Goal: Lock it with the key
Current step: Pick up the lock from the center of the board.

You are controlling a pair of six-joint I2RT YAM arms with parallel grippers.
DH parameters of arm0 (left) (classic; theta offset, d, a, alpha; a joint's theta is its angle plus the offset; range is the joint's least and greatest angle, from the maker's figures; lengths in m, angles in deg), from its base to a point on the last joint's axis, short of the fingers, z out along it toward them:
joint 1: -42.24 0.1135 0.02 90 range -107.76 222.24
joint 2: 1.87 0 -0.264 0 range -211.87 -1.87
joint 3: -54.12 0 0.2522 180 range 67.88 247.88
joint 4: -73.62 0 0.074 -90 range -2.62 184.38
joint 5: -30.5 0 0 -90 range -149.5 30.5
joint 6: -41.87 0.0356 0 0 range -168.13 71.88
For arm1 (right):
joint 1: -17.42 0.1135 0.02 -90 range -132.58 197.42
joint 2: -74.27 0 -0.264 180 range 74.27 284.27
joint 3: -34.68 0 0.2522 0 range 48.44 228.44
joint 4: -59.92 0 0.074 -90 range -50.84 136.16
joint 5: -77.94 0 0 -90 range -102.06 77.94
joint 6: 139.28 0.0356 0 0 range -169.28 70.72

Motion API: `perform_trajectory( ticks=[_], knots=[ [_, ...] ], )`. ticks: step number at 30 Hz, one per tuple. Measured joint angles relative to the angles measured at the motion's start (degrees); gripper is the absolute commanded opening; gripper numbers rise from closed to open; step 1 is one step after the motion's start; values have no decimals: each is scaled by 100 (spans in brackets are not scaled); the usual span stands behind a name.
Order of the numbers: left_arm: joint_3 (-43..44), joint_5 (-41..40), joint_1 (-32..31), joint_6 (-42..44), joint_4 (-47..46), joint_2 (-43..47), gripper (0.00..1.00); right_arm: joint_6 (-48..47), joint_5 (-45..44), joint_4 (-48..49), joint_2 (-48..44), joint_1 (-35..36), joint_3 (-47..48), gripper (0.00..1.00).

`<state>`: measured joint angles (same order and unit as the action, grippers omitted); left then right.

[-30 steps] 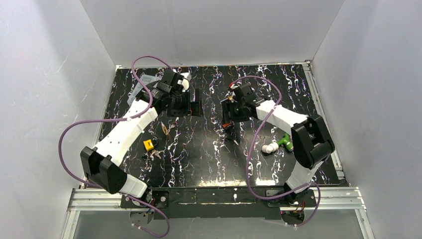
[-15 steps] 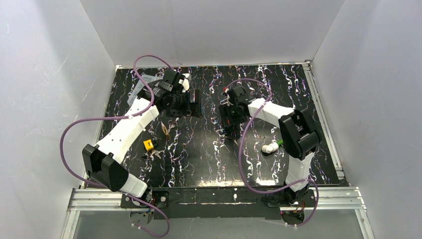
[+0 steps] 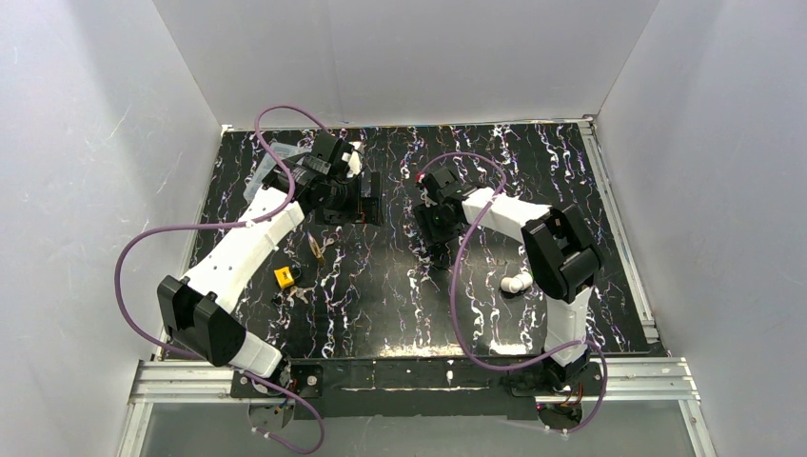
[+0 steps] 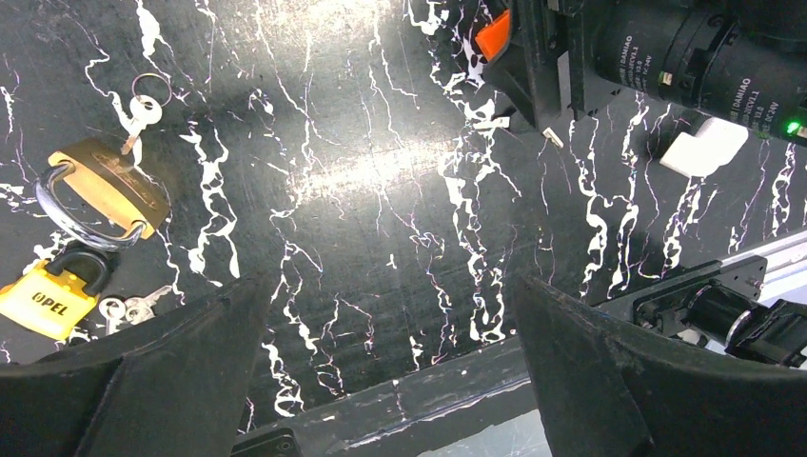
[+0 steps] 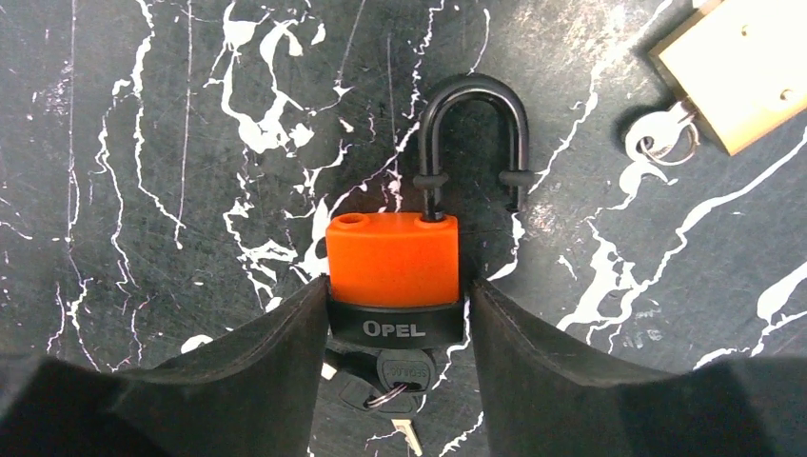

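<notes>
Since one second ago, the right arm's elbow is seen drawn in toward the table's middle, and the right gripper [image 3: 433, 211] is slightly lower. The left arm is held much as it was.

- Orange padlock [image 5: 395, 257]: lies on the black marbled table [image 5: 143, 143], roughly mid-table, clamped at its black lower band between the right gripper's fingers [image 5: 276, 352], one on each side of the body. Whether it rests on the surface or is lifted a little cannot be told from the wrist view.
- Shackle [image 5: 473, 95]: black and open. One leg is seated in the body, the other is swung clear beside it, and the second hole on top is left empty.
- Key [image 5: 395, 376]: seated in the keyhole at the padlock's base, with a ring and a spare key hanging from it.
- Left gripper [image 4: 390, 286]: fingers spread wide with nothing between them, held above the table beside the right gripper.
- Brass padlock [image 4: 100, 186]: lies to the left with its shackle closed and a key at its top end.
- Yellow padlock [image 4: 48, 300]: lies just beside the brass one, with keys alongside.
- White fitting [image 3: 517, 283]: lies near the right arm.
</notes>
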<state>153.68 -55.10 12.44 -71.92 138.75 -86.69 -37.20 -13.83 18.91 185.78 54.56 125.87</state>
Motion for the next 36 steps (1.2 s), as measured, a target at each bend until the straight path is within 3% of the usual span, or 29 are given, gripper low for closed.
perform_trajectory(
  ticks=[8, 14, 21, 36],
  knots=[
    [0, -27, 0, 54, 2, -2, 98, 130, 87, -34, -2, -13, 0, 2],
    [0, 59, 0, 251, -42, -4, 98, 227, 521, -235, -250, -57, -9, 1],
    [198, 174, 0, 537, 6, -10, 98, 336, 1250, -451, -1390, -100, -9, 1],
    [1451, 1329, 0, 1177, 192, 4, 98, 563, 4670, -10, -3610, -344, -550, 1]
  ],
)
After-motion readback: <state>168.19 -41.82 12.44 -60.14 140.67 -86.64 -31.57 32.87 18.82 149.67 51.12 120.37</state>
